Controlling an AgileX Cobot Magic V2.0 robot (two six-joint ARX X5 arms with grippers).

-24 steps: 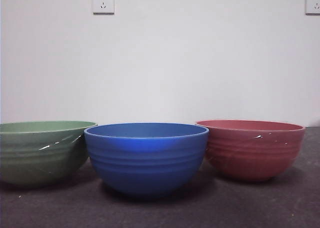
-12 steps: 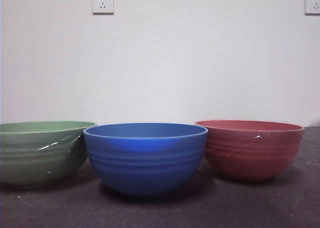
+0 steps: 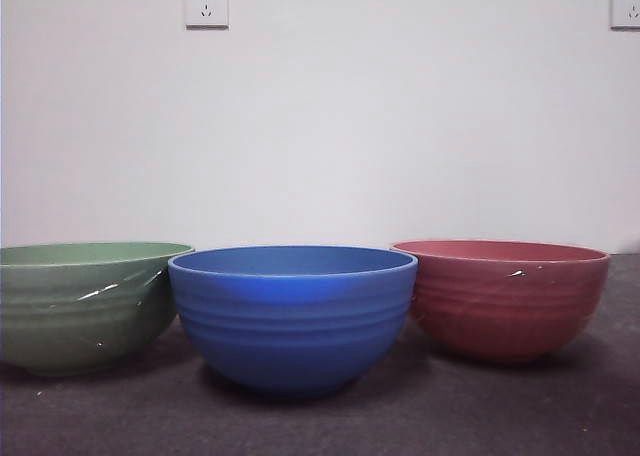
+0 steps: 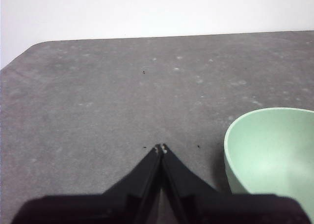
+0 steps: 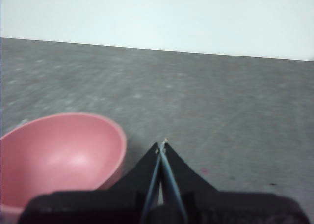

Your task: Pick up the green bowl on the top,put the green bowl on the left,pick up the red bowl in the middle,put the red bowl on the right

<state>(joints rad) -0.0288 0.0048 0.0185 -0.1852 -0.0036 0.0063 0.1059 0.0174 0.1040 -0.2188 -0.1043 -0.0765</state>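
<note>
Three ribbed bowls stand in a row on the dark table. The green bowl [image 3: 85,304] rests upright at the left, the red bowl [image 3: 503,296] at the right, a blue bowl [image 3: 293,314] between them and nearer the camera. Neither arm appears in the front view. My left gripper [image 4: 161,148] is shut and empty, raised above bare table beside the green bowl [image 4: 272,153]. My right gripper [image 5: 161,145] is also shut and empty, held above the table just beside the red bowl [image 5: 59,155].
A white wall stands behind the table, with a socket [image 3: 206,5] at upper left and another [image 3: 625,6] at upper right. The grey tabletop [image 4: 108,101] stretches to a rounded far corner in the left wrist view.
</note>
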